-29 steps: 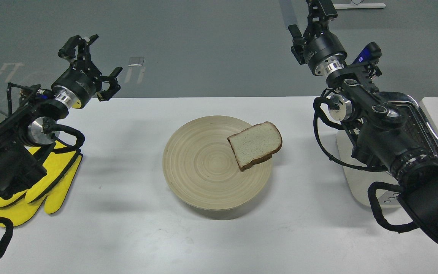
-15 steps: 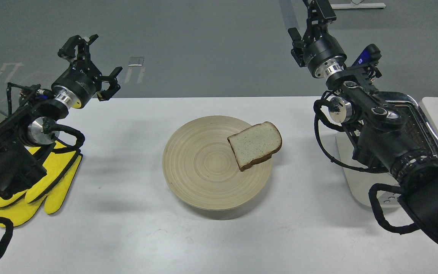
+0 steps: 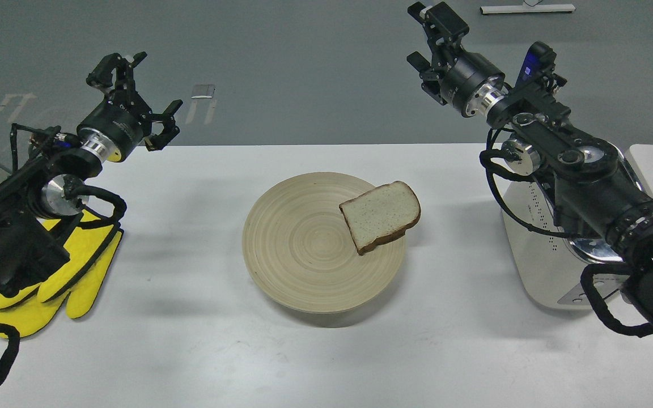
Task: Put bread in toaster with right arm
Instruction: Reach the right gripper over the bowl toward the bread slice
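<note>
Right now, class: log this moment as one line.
stage: reaching | bread: on plate, untouched | right gripper: open, raised, empty | left gripper: open, idle | toaster: empty

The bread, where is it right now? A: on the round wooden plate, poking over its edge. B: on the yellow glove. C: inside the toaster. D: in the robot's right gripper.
A. The bread lies on the right side of the wooden plate, one end hanging past the rim, while the right gripper is high above the table and away from it.
</note>
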You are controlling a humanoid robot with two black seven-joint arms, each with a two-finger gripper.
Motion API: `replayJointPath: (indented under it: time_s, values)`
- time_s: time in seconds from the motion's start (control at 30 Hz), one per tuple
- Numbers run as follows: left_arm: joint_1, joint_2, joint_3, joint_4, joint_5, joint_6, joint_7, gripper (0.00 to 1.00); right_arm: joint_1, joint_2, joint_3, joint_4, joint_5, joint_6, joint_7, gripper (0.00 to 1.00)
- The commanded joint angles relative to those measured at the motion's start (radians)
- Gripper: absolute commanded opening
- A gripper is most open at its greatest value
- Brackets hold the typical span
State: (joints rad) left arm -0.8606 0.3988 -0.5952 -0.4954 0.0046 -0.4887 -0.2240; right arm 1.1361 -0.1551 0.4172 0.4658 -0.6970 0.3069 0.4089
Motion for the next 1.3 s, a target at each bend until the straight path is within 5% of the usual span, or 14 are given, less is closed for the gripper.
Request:
replayJointPath:
  time_s: [0.0,0.27,0.7,1.27]
  values:
    - [-0.001,0.000,0.000,0.000,0.000,0.000,0.000,1.00,0.051,-0.053,-0.145,0.056,-0.002,0.061,-0.053,1.00]
    - [-0.001,0.000,0.000,0.000,0.000,0.000,0.000,1.00,0.197,-0.158,-0.418,0.155,-0.062,0.182,-0.142,1.00]
    - [-0.001,0.000,0.000,0.000,0.000,0.000,0.000,1.00,0.366,-0.216,-0.805,0.327,-0.171,0.182,-0.142,1.00]
    - [0.000,0.000,0.000,0.000,0.000,0.000,0.000,1.00,0.283,-0.251,-0.856,0.366,-0.228,0.182,-0.136,1.00]
